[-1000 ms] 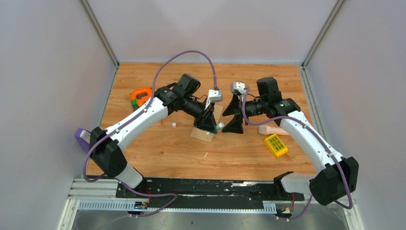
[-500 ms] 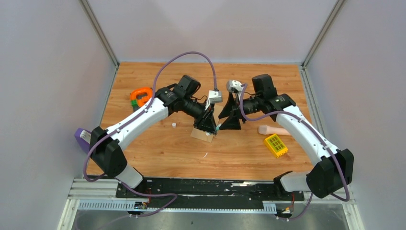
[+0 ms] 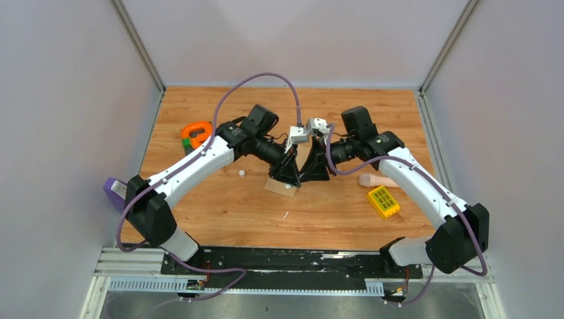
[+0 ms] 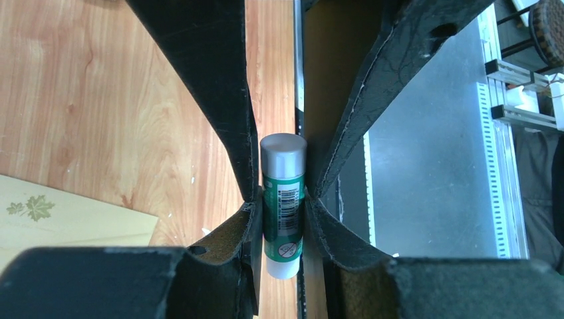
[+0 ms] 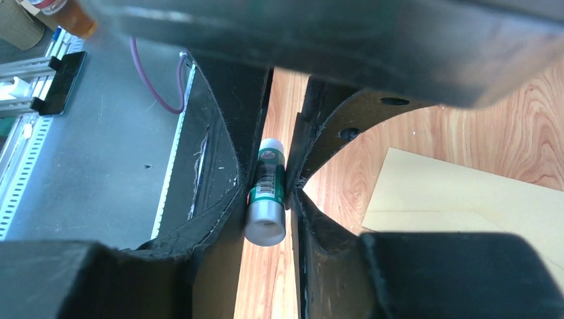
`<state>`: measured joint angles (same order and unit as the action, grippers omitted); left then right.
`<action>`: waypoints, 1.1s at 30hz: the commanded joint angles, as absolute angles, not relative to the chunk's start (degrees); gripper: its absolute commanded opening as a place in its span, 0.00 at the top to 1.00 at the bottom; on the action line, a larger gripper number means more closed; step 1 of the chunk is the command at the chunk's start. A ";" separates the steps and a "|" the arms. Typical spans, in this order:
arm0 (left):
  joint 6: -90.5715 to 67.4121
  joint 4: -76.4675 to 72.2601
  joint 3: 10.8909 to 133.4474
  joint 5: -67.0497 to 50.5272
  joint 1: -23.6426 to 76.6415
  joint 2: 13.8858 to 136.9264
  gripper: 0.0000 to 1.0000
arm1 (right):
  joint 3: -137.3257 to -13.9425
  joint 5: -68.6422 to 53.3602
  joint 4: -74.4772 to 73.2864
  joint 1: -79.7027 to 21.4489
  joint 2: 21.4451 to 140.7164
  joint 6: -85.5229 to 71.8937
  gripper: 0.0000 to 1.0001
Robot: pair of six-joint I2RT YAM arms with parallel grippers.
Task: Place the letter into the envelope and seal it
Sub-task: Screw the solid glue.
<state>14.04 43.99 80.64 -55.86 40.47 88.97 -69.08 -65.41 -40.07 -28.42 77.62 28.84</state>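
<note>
A green glue stick with a grey cap is held level above the table between both grippers. My left gripper is shut on its green body near the white base. My right gripper is closing on the grey cap end. In the top view the left gripper and right gripper meet tip to tip over the tan envelope. The envelope lies flat with its fold seams showing. A pale sheet corner with a leaf print shows; I cannot tell which paper it is. The letter is hidden.
An orange and green object lies at the back left. A pink cylinder and a yellow block lie at the right. A purple object sits at the left edge, and a small white bit left of the envelope.
My right gripper has moved left up to the left gripper, and its jaws are coming together from wide open onto the glue stick's cap. The left arm has stayed put.
</note>
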 commanded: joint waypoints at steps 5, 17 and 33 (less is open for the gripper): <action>13.77 42.00 80.48 -56.87 40.61 87.81 1.00 | -70.14 -64.88 -42.44 -29.09 75.96 34.03 0.64; 13.95 42.36 80.69 -57.52 40.61 88.24 1.00 | -69.99 -64.96 -43.00 -29.17 76.77 35.29 0.53; 14.58 43.06 80.73 -58.61 40.61 88.07 1.00 | -68.29 -63.55 -43.92 -29.80 74.72 43.21 0.51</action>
<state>14.17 44.34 80.25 -56.34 40.49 88.97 -68.71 -63.51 -42.61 -28.86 76.12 39.09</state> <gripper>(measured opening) 0.303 0.468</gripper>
